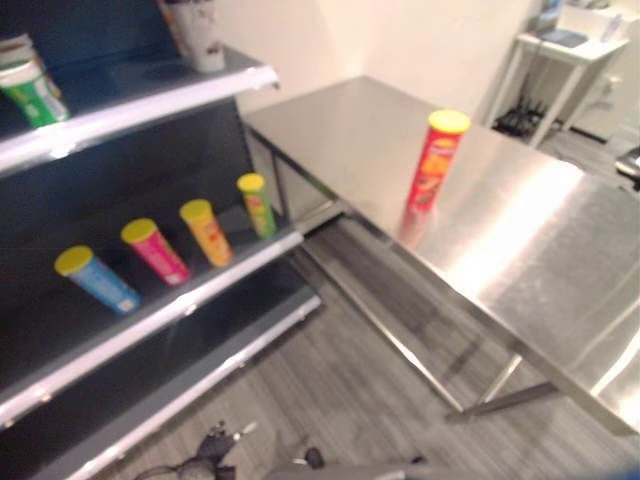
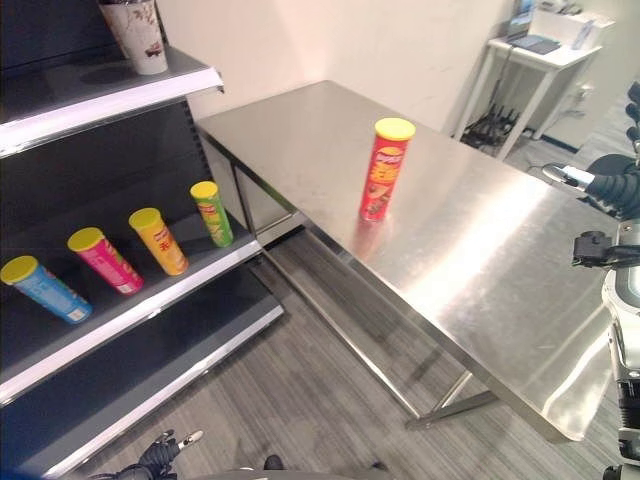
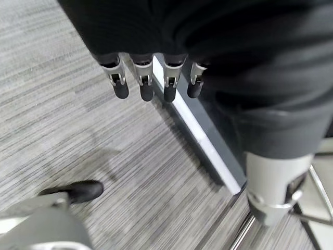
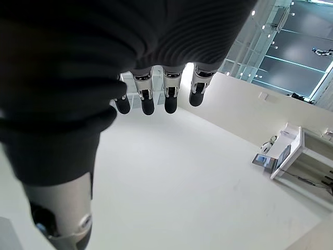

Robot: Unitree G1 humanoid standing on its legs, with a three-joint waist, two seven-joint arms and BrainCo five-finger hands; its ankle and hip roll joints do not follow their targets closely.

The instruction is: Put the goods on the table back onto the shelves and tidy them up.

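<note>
A red can with a yellow lid (image 2: 384, 170) stands upright on the steel table (image 2: 480, 260), near its left edge. On the middle board of the dark shelf (image 2: 130, 310) stand a blue can (image 2: 45, 290), a pink can (image 2: 105, 260), an orange can (image 2: 158, 240) and a green can (image 2: 212, 213), all upright. A white cup (image 2: 140, 38) and a green can (image 1: 30, 90) stand on the upper board. My left hand (image 3: 143, 83) hangs low over the floor, fingers straight, holding nothing. My right hand (image 4: 148, 99) is raised at the table's right, fingers straight and empty.
Grey plank floor (image 2: 320, 380) runs between the shelf and the table. The table's thin steel legs and crossbars (image 2: 450, 405) stand over it. A white side table (image 2: 540, 45) with small items stands by the wall at the back right.
</note>
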